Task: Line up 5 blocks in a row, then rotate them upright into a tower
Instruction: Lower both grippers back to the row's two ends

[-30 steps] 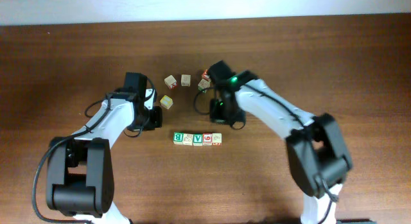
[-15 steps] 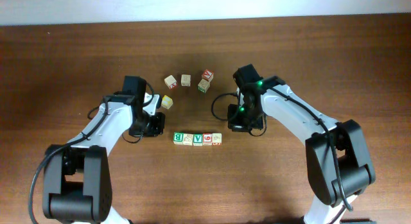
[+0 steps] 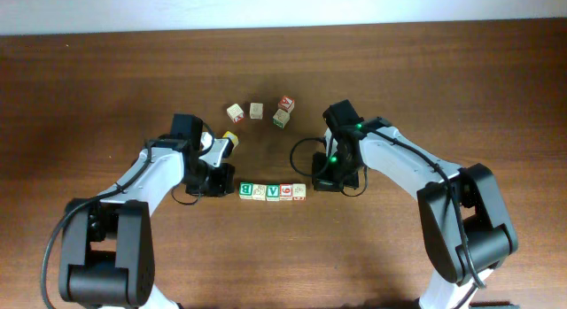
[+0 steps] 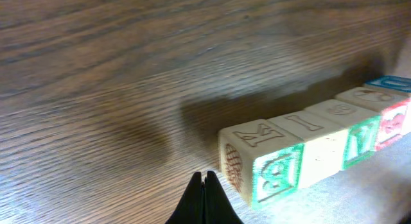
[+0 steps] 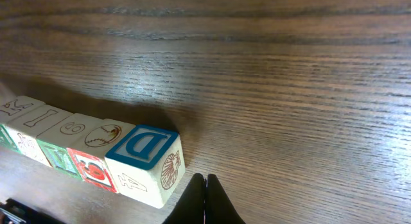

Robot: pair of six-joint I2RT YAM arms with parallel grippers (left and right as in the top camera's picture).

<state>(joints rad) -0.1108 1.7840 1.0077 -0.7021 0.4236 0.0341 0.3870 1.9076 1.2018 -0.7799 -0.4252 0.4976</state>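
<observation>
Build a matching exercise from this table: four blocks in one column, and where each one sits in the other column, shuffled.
Things:
1. green B block
2. blue D block
3. yellow-faced cube
4. green V block

Places:
a. middle of the row
b. off the row, beside the left arm
c. row end by the left hand
d. row end by the right hand

Pairs: 1-c, 2-d, 3-b, 4-a.

Overhead looking down at a slant, wrist views low, close, sharing the block row [image 3: 273,192] from opposite ends
</observation>
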